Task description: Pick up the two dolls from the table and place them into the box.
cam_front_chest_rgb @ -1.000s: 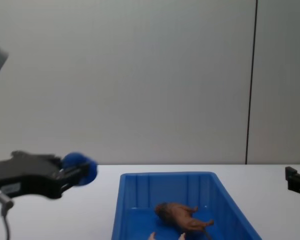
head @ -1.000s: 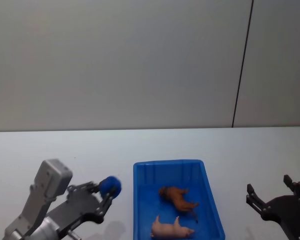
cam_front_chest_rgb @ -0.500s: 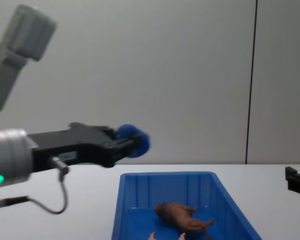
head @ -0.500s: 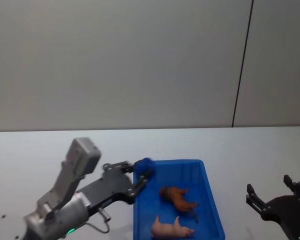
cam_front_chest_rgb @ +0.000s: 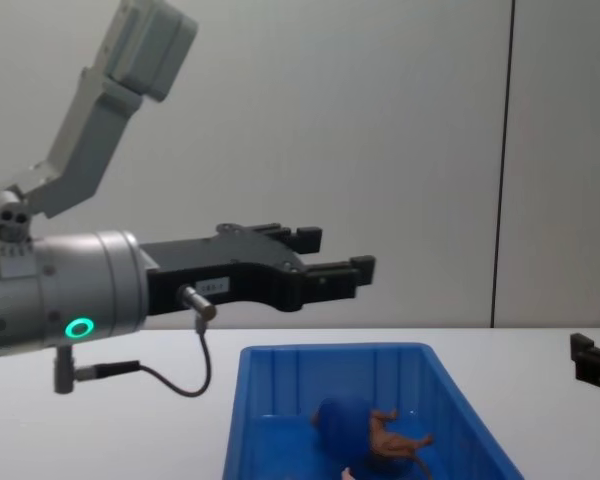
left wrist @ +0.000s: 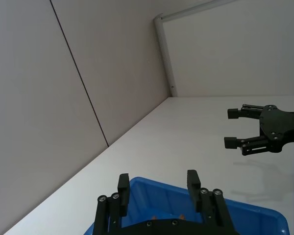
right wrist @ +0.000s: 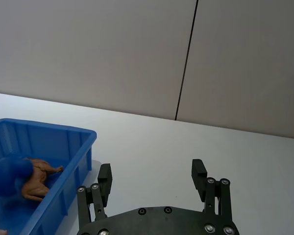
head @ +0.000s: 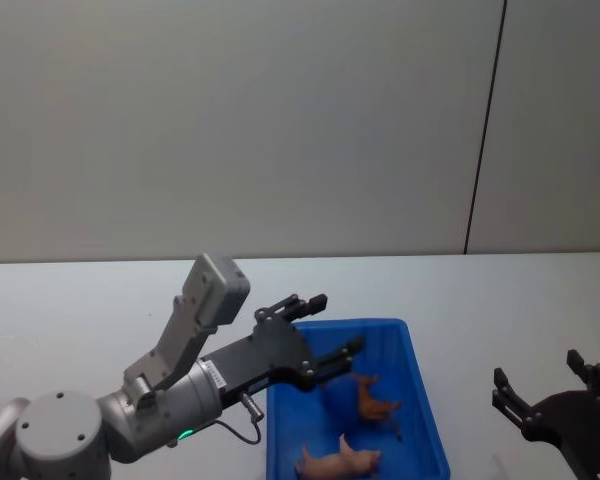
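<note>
Blue box [head: 420, 400] under spread left pincer [head: 330, 325]

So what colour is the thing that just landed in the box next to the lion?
Blue, clearest in the chest view: blue object.

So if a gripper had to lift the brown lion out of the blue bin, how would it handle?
The brown lion looks like rigid plastic, so probably stiff and light. Its thin legs and tail suggest it could twist in a pinch. It already lies on its side in the blue bin, so it probably tips easily.
</note>
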`<state>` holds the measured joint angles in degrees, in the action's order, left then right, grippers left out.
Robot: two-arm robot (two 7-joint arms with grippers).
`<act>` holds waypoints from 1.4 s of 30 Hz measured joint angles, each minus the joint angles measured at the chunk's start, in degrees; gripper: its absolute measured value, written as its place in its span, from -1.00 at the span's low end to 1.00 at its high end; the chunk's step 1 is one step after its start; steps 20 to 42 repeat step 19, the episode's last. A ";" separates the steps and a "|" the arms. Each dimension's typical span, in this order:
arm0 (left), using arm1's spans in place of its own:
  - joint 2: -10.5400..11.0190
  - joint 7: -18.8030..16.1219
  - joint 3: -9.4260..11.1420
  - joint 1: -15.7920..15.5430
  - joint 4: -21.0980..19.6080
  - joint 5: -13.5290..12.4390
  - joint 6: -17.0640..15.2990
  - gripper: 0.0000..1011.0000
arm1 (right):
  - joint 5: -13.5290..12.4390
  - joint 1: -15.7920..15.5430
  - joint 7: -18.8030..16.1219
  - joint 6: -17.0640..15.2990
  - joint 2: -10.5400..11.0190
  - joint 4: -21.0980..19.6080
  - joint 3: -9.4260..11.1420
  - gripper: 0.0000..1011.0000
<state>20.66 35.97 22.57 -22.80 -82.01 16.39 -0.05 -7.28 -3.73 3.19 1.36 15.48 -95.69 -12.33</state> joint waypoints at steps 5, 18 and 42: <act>-0.72 0.81 0.26 -0.85 0.84 -0.26 0.11 0.70 | 0.00 0.00 0.00 0.00 0.00 0.00 0.00 0.98; -1.76 1.94 0.63 -2.07 1.99 -0.66 0.27 0.98 | 0.00 0.00 0.00 0.00 0.00 0.00 0.00 0.98; -1.79 1.98 0.65 -2.10 2.04 -0.68 0.28 0.98 | 0.00 0.00 0.00 0.00 0.00 0.00 0.00 0.98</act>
